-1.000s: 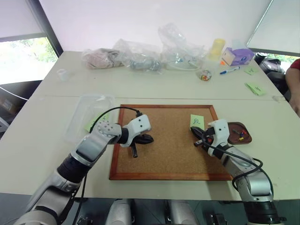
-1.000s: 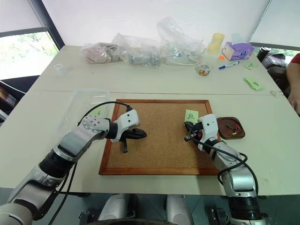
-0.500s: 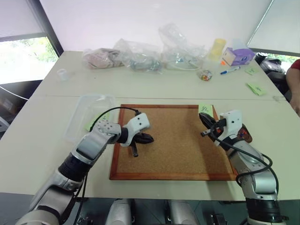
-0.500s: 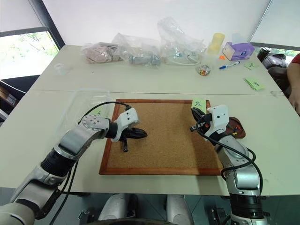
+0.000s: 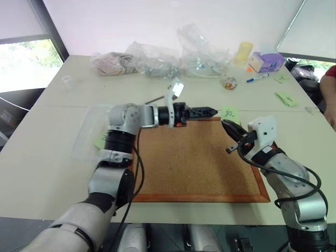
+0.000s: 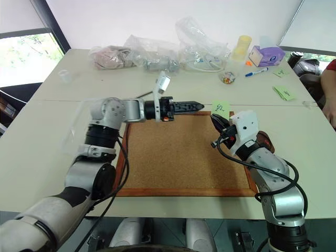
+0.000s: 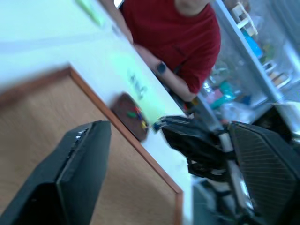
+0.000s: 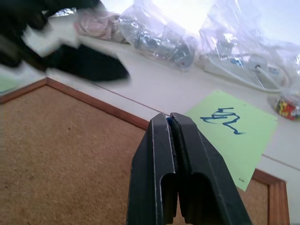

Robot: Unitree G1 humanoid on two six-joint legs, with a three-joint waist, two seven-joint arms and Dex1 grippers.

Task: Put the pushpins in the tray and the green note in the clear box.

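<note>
My right gripper (image 8: 169, 123) pinches a blue pushpin (image 8: 167, 121) holding the thin green note (image 8: 233, 133); my left gripper (image 7: 154, 154) gapes over grainy corkboard (image 5: 199, 163); glossy rounded tray (image 7: 132, 123) beside the frame

Your robot's arms in silver-grey segments with black joints, white wrist housings, a black cable looping along each forearm, left gripper (image 5: 209, 111) and right gripper (image 5: 227, 126) with matte black tapered fingers, ribbed inner pads (image 7: 262, 159).
</note>
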